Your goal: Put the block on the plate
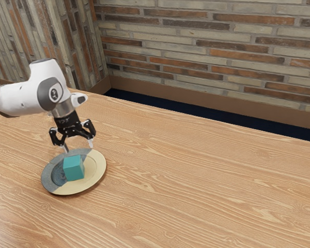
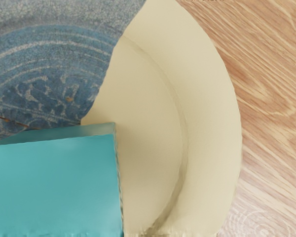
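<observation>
White arm (image 1: 21, 98), seemingly silvery wrist (image 1: 63, 109)

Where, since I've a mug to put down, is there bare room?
The wooden table is free from beside the plate to the exterior view's right, and back toward the brick wall. It is crowded at the plate, where the block sits and the open pincer hangs near.

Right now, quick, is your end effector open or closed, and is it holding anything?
End effector: open, holding nothing; the teal block sits on the plate.
</observation>
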